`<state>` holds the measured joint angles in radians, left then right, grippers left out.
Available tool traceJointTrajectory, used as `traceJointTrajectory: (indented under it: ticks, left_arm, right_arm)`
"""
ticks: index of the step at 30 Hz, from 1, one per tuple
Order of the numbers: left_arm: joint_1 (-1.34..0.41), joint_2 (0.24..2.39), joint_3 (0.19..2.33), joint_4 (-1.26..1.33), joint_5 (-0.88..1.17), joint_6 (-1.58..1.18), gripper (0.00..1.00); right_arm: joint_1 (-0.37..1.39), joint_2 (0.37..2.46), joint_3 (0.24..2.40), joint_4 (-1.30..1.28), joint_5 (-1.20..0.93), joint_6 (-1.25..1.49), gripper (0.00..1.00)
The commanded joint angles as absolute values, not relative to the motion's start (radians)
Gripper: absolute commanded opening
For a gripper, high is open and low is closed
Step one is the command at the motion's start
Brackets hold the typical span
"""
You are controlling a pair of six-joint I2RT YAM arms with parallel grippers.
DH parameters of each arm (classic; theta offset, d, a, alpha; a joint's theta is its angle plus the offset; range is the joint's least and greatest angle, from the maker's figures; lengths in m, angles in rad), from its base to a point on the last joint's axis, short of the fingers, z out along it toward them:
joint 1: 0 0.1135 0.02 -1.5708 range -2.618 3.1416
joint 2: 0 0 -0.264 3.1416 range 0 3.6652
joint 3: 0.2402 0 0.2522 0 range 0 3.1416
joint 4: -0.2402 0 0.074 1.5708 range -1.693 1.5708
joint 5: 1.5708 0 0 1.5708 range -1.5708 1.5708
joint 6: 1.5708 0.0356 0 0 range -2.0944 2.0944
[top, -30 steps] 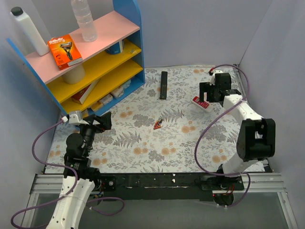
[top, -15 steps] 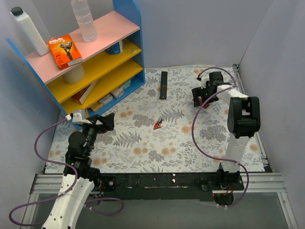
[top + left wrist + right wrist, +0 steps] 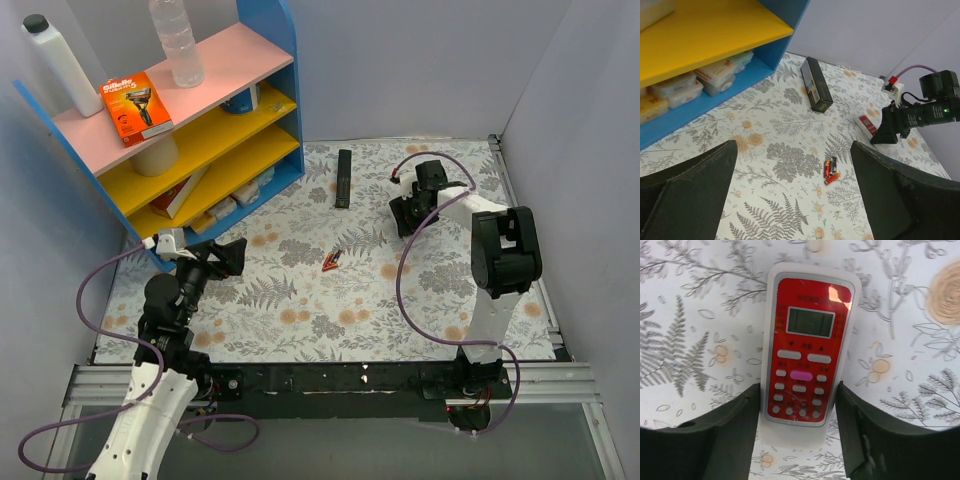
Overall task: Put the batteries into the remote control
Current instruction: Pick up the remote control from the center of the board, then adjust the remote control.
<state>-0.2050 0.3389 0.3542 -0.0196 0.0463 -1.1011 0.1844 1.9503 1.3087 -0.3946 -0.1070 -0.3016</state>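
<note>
Remote control (image 3: 810, 345) lay face up on the bench (image 3: 690, 300), right side, long axis running straight out from the right end effector (image 3: 799, 427). Jaws straddled its button end, right at the edges; clamped or not, couldn't tell. Batteries (image 3: 830, 170) mid-bench, close together. Left end effector (image 3: 795, 195) wide, empty, farther off. Top view hid the remote control; right wrist view showed it.

Left gripper (image 3: 228, 254) hovers, jaws spread wide; right gripper (image 3: 404, 220) points down, arm stretched forward.
</note>
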Motion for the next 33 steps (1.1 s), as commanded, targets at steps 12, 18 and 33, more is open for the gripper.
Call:
traceJointTrajectory:
  ticks: [12,18,33]
  left_arm:
    - [-0.224,0.669,0.391,0.248,0.452,-1.238,0.98]
    - [-0.301,0.826,0.454,0.314,0.489,-1.258,0.98]
    - [-0.416,1.078,0.477,0.768,0.554,-1.465,0.98]
  right_arm:
    - [0.369,1.674,1.101,-0.273,-0.431,0.066,0.20]
    - [0.423,1.510,0.990,-0.091,-0.685,0.173,0.20]
    - [0.554,1.282,0.770,0.460,-0.902,0.502,0.20]
